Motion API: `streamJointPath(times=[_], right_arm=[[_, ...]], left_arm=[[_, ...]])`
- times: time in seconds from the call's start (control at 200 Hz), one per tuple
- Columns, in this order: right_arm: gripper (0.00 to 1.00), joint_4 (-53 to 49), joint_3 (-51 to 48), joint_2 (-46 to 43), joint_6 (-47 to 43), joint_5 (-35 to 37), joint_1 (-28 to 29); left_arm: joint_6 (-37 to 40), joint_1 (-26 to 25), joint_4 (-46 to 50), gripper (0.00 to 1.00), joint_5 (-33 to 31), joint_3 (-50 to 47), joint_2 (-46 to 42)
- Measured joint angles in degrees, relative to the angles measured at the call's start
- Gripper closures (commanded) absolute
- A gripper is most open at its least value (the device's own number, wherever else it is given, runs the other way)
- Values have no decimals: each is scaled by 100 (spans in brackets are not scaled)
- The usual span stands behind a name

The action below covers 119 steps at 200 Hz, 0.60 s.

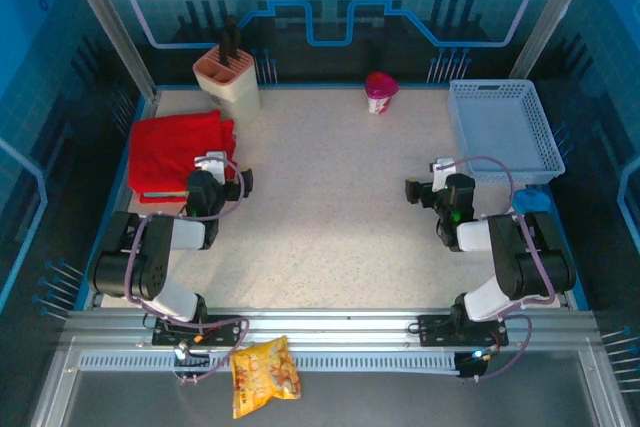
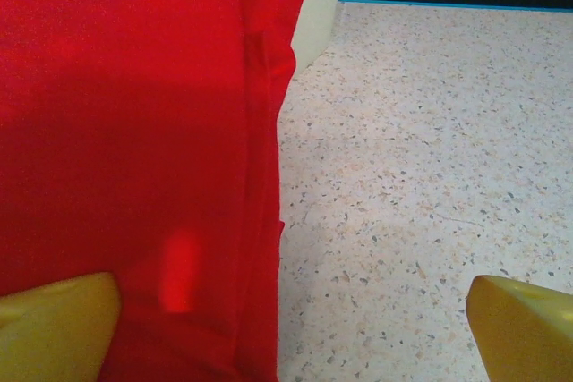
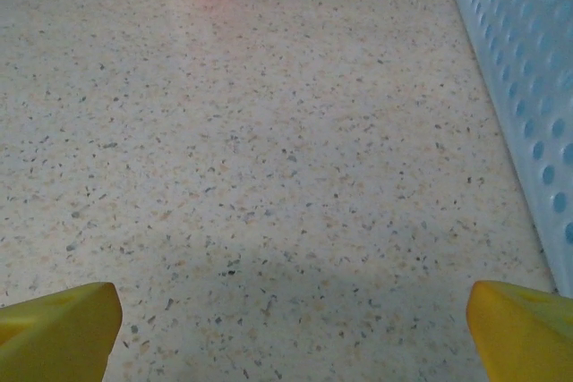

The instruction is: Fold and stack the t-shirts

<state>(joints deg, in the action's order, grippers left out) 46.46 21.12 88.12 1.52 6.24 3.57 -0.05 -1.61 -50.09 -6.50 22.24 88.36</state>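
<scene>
A bright red t-shirt [image 1: 175,152] lies folded in a rectangle at the table's left side. My left gripper [image 1: 222,169] hovers at its right edge, open, with nothing between the yellow fingertips [image 2: 54,328]. In the left wrist view the red t-shirt [image 2: 125,149] covers the left half, its folded edge running down the middle. Over bare table right of centre, my right gripper [image 1: 428,179] stands open and empty, its fingertips [image 3: 58,333] wide apart.
A light blue lattice basket [image 1: 503,129] sits at the right, its wall [image 3: 528,87] close to my right gripper. A beige holder [image 1: 228,79] stands back left, a pink-and-white cup [image 1: 380,93] at the back. A yellow-orange snack bag [image 1: 264,375] lies on the front rail.
</scene>
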Motion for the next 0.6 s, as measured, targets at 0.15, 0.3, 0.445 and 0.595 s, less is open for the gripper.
streamJointPath(times=[0.15, 0.3, 0.445, 0.595], right_arm=[[0, 168, 26, 0, -15, -28, -4], [0, 208, 35, 0, -35, -44, -2], [0, 205, 52, 0, -101, -199, -2], [0, 208, 76, 0, -140, -262, -2]], left_arm=[[-2, 0, -48, 1, -33, -2, 0], [-2, 0, -83, 1, -33, 0, 0], [0, 0, -83, 1, -33, -2, 0], [0, 0, -83, 1, -33, -2, 0]])
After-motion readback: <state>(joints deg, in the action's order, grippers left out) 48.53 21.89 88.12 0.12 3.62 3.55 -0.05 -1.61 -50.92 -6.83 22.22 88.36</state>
